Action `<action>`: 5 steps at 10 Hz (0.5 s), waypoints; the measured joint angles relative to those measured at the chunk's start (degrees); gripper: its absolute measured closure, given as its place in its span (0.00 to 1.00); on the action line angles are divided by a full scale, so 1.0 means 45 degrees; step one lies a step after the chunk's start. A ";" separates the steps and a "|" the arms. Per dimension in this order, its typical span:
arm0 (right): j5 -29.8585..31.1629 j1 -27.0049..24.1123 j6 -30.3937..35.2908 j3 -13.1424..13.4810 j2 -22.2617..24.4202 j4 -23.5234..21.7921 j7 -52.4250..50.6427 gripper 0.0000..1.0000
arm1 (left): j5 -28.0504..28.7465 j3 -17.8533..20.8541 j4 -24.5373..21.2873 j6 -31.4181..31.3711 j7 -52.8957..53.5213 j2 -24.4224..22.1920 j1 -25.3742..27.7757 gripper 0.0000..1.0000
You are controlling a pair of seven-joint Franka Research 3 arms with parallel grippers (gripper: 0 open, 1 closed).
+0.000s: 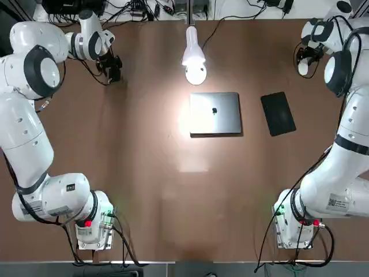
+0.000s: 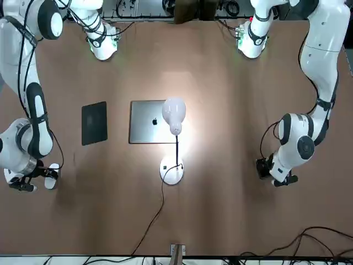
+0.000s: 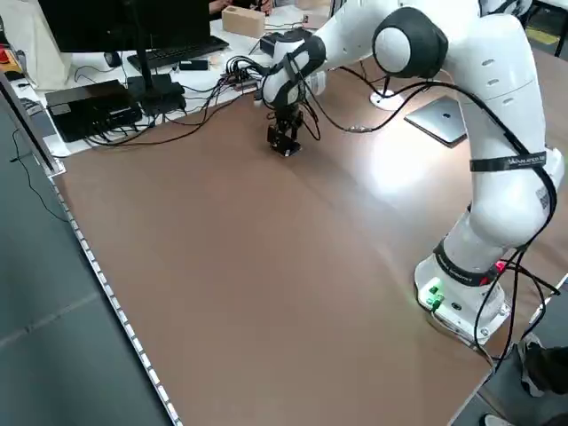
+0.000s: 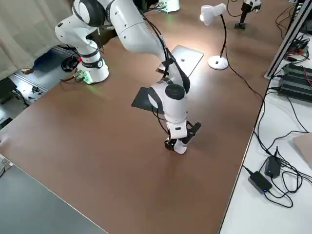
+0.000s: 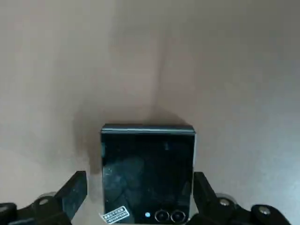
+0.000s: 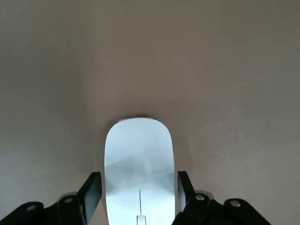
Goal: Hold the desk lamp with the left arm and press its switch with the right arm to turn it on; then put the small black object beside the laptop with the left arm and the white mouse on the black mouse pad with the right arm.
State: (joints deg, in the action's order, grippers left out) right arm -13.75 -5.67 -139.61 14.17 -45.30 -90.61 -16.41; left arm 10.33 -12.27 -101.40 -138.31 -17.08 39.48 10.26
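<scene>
At the far corners, well apart from laptop (image 1: 215,113) and pad (image 1: 278,113): left gripper (image 5: 140,199) wide around black object (image 5: 147,171), right gripper (image 6: 138,199) close around mouse (image 6: 138,166), seemingly unclamped. Better to centre, close evenly, then lift straight.

Little readable text; mostly logos and tiny labels.
The laptop (image 1: 215,113) lid bears a dark apple-shaped logo at its centre. The black object (image 5: 147,173) between the left gripper (image 5: 140,197) fingers carries a small white sticker, its print too small to read. A white label on the right arm's base link (image 1: 334,202) is also illegible.
</scene>
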 joint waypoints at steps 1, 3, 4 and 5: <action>0.0000 -0.0002 0.0001 0.0002 0.0000 -0.0004 0.0000 0.26 | 0.0000 0.0001 -0.0001 -0.0018 0.0000 0.0050 -0.0005 0.00; 0.0000 -0.0024 0.0011 0.0004 -0.0005 -0.0021 -0.0004 0.27 | 0.0001 0.0007 -0.0002 -0.0081 0.0000 0.0145 -0.0009 0.00; 0.0000 -0.0030 0.0016 0.0005 -0.0009 -0.0024 -0.0008 0.28 | 0.0001 0.0010 -0.0002 -0.0123 0.0000 0.0171 -0.0009 0.00; 0.0000 -0.0030 0.0017 0.0005 -0.0016 -0.0025 -0.0011 0.29 | 0.0001 0.0010 -0.0001 -0.0148 0.0000 0.0173 -0.0010 0.02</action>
State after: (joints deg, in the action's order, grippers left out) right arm -13.75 -5.80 -139.54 14.20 -45.37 -90.72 -16.46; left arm 10.34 -12.22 -101.40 -138.98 -17.08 40.26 10.22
